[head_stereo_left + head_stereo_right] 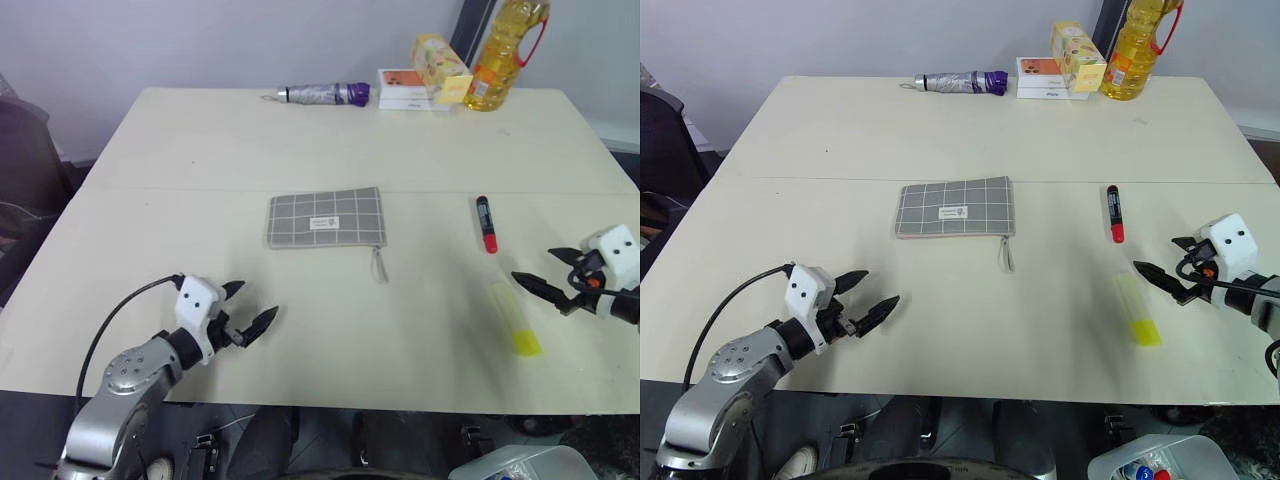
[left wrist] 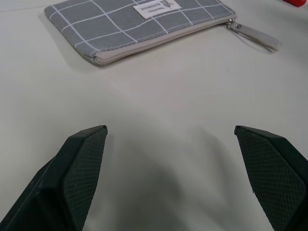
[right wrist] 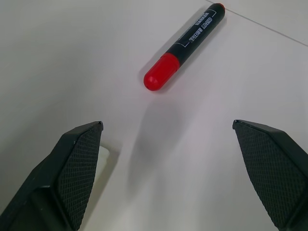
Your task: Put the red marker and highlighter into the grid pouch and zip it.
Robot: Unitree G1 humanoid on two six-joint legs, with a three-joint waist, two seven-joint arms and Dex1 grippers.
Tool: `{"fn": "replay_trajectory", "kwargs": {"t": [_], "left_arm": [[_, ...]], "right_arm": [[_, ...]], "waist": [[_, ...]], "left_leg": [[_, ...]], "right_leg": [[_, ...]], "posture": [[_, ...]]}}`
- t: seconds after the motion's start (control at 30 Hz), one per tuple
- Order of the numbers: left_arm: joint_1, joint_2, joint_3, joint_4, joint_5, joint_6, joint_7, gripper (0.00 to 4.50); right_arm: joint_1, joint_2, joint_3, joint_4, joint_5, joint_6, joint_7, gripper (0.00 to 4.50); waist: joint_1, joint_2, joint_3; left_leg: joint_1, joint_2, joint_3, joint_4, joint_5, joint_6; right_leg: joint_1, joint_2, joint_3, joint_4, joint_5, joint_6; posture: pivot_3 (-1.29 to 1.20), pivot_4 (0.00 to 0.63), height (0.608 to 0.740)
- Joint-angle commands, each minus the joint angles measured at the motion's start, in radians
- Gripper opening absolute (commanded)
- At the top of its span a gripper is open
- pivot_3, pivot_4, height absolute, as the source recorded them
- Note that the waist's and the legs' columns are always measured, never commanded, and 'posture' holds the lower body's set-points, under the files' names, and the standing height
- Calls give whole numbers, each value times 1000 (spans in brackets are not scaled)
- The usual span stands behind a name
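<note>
cream worktop (image 1: 300,150) seen from above, with both arms at its near edge. the grid pouch (image 1: 325,217) lies flat near the middle, label up, its zipper apparently closed along the near edge, though the head views are too coarse to be sure; the pull cord (image 1: 379,263) trails off its near right corner. the red marker (image 1: 486,223) lies to the right of the pouch and well apart from it, red cap toward the robot. the highlighter (image 1: 516,319) lies nearer the robot than the marker, close to it but not touching.

left end effector (image 1: 248,316): released, jaws spread wide, empty, low over bare worktop to the near left of the pouch; in the left wrist view the fingers (image 2: 77,173) frame the pouch's zipper edge beyond them.

right end effector (image 1: 548,276): released, jaws wide, empty, just to the right of the highlighter and pointing inward over the worktop; the right wrist view shows the marker between and beyond the fingertips, untouched.

along the far edge: a folded purple umbrella (image 1: 325,94), a white box (image 1: 403,90), a yellow carton (image 1: 441,65) and an oil bottle (image 1: 508,50).
</note>
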State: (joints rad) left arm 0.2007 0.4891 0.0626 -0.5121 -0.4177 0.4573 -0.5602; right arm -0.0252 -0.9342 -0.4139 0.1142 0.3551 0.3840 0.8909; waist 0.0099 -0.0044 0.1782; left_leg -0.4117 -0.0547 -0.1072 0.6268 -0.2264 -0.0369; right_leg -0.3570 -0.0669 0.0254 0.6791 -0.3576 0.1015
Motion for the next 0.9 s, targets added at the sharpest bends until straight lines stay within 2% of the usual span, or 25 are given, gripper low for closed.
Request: {"fn": "replay_trajectory", "kwargs": {"t": [0.03,0.3,0.5,0.73,0.9], "left_arm": [[0,9,19,-24,-5,6,4,4465],[6,-5,54,-23,-17,3,32,4465],[-1,10,90,-25,-47,20,19,4465],[-74,47,115,52,-29,19,5,4465],[-131,66,124,120,-2,3,8,4465]], "right_arm": [[-24,0,-6,-9,-1,-25,0,4500],[-104,52,41,1,7,-28,-24,4500],[-173,102,56,-80,50,19,-61,4500],[-222,224,188,-277,57,98,-144,4500],[-279,309,286,-299,13,131,-225,4500]], "waist": [[0,0,0],[-1,0,0],[0,0,0],[-3,0,0],[-5,0,0]], "left_leg": [[0,0,0,0,0,0],[0,0,0,0,0,0],[0,0,0,0,0,0],[0,0,-1,0,0,0],[0,0,-1,-1,0,0]], "right_leg": [[0,0,0,0,0,0],[0,0,0,0,0,0],[0,0,0,0,0,0],[0,0,0,0,0,0],[-1,0,0,0,0,0]], "posture": [[0,150,740],[0,150,740],[0,150,740],[0,150,740],[0,150,740]]}}
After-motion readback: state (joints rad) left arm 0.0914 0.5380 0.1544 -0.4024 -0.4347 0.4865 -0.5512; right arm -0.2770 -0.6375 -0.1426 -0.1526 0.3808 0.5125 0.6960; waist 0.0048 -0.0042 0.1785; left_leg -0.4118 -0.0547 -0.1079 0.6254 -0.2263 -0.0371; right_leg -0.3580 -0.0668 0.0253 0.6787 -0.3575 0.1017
